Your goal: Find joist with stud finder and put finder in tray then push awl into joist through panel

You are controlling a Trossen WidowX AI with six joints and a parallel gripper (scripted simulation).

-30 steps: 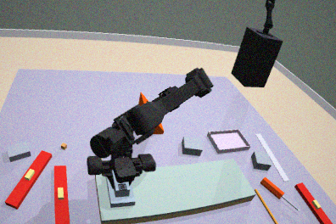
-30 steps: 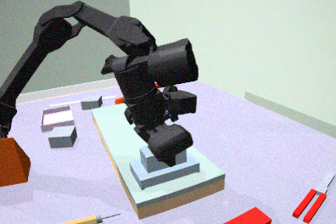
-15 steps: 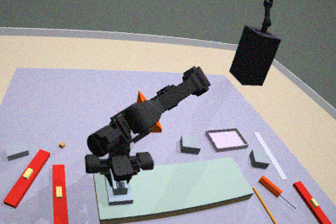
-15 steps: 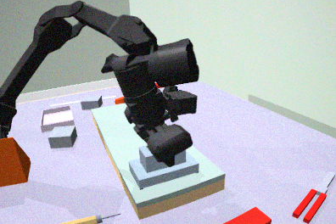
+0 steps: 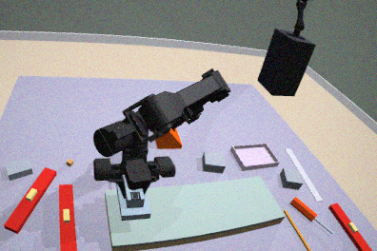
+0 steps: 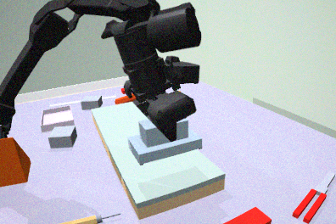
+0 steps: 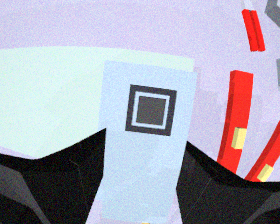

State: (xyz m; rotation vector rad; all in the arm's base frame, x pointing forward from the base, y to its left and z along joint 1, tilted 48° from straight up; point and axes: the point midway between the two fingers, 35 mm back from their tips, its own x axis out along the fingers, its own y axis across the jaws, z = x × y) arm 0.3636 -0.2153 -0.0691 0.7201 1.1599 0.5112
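Observation:
The blue-grey stud finder (image 5: pixel 135 214) (image 6: pixel 167 150) (image 7: pixel 142 192) is upright at one end of the pale green floor panel (image 5: pixel 205 205) (image 6: pixel 112 124) (image 7: pixel 50 100), on its top or just above it. My gripper (image 5: pixel 135 186) (image 6: pixel 170 134) (image 7: pixel 143 135) is shut on its raised grip. The dark square display (image 7: pixel 151 110) on the stud finder shows no lit mark. The tray (image 5: pixel 259 165) (image 6: pixel 57 126) is empty beyond the panel. The awl (image 6: pixel 81 221), yellow-handled with a thin spike, lies beside the panel; the arm hides it in the top view. The joist is hidden; no hole shows.
Red levels (image 5: pixel 30 201) (image 5: pixel 68 229) (image 5: pixel 349 226) lie at both sides. Grey blocks (image 5: pixel 213 163) (image 5: pixel 291 179) stand near the tray, with a white strip (image 5: pixel 305 174) beyond. An orange screwdriver (image 5: pixel 304 208), a pencil (image 5: pixel 296 229), an orange wedge (image 5: pixel 168 140) and red-handled pliers (image 6: pixel 310 204) also lie about.

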